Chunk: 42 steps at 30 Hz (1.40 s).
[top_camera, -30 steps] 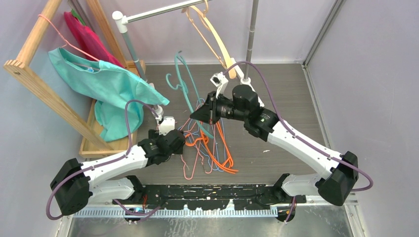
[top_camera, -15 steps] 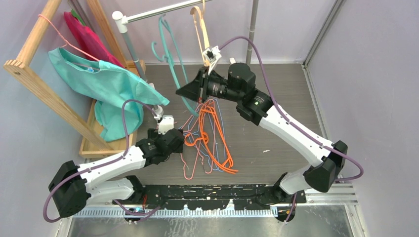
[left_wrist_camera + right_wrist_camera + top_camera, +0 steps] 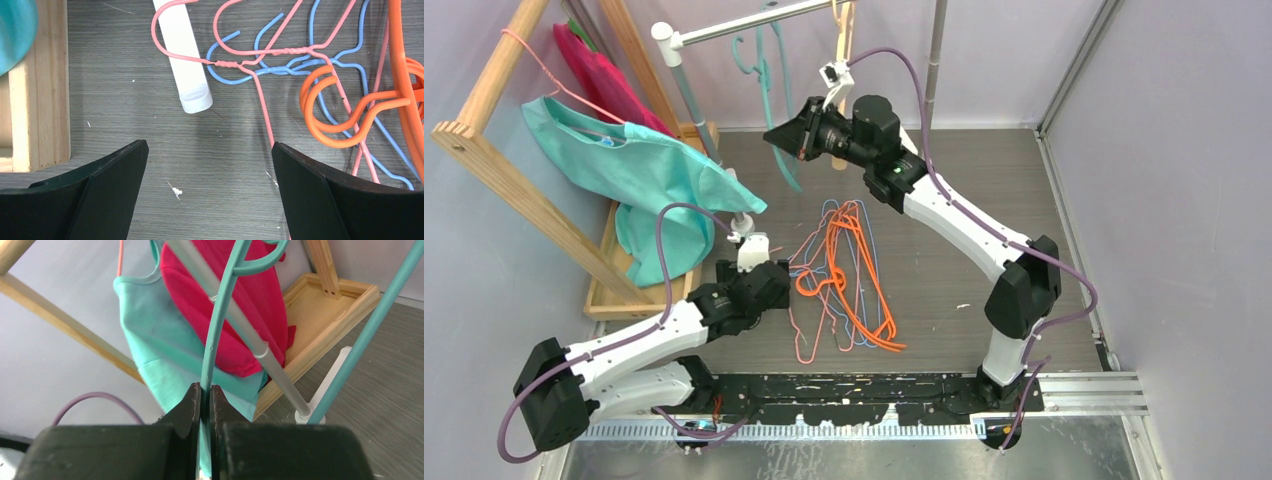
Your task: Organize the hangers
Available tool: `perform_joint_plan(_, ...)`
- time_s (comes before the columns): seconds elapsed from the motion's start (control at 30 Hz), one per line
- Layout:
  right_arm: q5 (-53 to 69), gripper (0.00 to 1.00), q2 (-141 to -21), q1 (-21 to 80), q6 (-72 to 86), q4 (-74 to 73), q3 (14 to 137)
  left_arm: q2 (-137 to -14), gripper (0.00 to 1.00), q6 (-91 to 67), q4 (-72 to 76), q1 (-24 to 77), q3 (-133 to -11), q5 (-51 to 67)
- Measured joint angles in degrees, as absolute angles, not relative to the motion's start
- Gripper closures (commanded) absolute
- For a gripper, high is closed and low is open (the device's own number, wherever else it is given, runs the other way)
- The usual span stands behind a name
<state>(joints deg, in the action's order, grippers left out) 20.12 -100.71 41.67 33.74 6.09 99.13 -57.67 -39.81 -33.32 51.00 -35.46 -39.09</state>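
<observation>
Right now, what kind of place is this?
Likely a robot test cell staged like a closet: plain enclosing walls, a silver rail, a wooden rack with shirts, loose hangers piled on the table.

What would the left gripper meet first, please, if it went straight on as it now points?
Probably the pink wire hanger, lying just ahead of the left gripper's open jaws; depth is unclear, so the table might come first.

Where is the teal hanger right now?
In the top view the teal hanger is up at the back, left of centre, beside the silver rail, pinched in the right gripper, with the cream hanger to its right.
</observation>
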Motion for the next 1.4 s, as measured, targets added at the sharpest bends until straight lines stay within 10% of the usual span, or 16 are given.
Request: perform_joint_plan(1.4,24.10,0.98,-98.50,25.78,49.98,26.37,88.62,-54.52,0.02,-39.88,-36.38,51.00,-35.42,-40.32)
